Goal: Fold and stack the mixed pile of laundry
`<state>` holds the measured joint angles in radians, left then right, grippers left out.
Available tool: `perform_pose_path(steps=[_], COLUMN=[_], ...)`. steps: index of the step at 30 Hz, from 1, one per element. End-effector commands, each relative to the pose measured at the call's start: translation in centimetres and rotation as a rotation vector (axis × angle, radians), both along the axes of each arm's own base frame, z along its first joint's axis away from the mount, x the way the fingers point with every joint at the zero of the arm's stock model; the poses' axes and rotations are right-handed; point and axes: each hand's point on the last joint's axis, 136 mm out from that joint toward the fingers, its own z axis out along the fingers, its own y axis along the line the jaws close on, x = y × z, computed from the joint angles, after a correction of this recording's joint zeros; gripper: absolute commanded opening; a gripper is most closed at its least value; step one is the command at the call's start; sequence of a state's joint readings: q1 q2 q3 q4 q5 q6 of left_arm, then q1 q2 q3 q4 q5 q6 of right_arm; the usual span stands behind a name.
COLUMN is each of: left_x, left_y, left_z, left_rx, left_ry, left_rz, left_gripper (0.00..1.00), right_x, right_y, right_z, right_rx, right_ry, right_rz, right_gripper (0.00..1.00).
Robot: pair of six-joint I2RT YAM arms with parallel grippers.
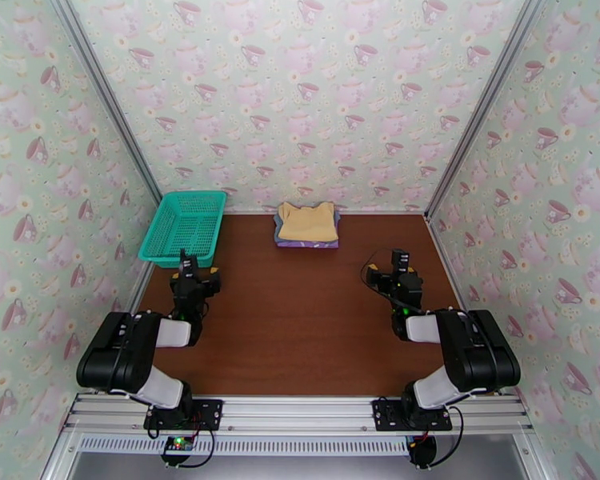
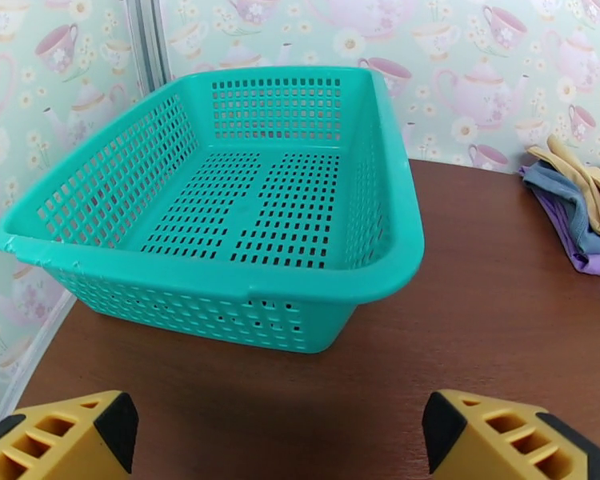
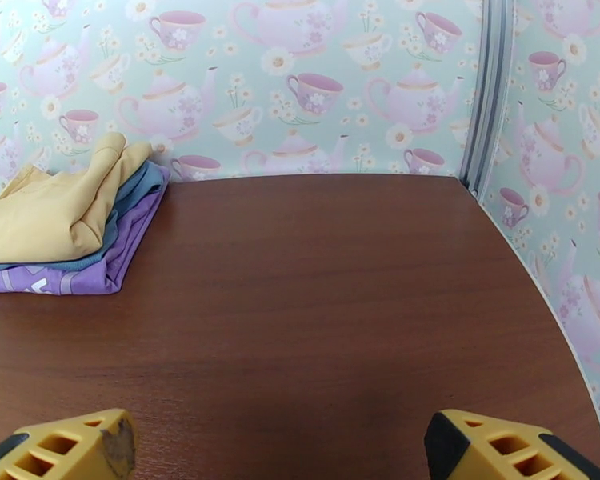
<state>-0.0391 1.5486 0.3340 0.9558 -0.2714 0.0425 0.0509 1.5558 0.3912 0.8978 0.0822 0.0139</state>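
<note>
Ahead and to the left of the right tool, at the far edge of the table, the laundry is seen as one neat stack. The purple T-shirt is laid at the bottom, the grey-blue piece is laid on it, and the yellow piece is set on top. From the left tool the same stack is found ahead and to the right, well apart, while the basket is met directly ahead and near. Both tools are held wide open and nothing is gripped by either.

All three pieces are judged to be folded and stacked, so little of the task appears to be left.

The cloth is judged to be light, soft and limp. It is expected to sag and come unfolded if only one layer is lifted, and to slide easily on the smooth table if it is pushed. Should any piece need to be moved or squared, a folded edge is best pinched through all its layers. For the whole stack, the two near corners of the purple T-shirt are best taken, one by each tool, so that the pile is carried level and is not dragged apart.
</note>
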Motion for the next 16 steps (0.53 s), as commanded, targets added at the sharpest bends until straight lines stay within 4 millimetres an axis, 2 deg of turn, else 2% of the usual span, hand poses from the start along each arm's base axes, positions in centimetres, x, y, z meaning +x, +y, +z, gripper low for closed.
perform_pose_path(steps=[1,16], left_x=[0.45,0.41], left_y=[-0.47,-0.50], left_z=[0.67,0.58], left_rx=[-0.020,-0.018], left_ry=[-0.031,-0.028], left_rz=[-0.020,-0.018], left_gripper=[1.00,1.00], right_x=[0.19,0.19], right_y=[0.10,0.13], right_z=[0.43,0.31], right_rx=[0.010,0.012], right_ry=[-0.006,-0.001], right_rz=[0.010,0.011], right_gripper=[1.00,1.00])
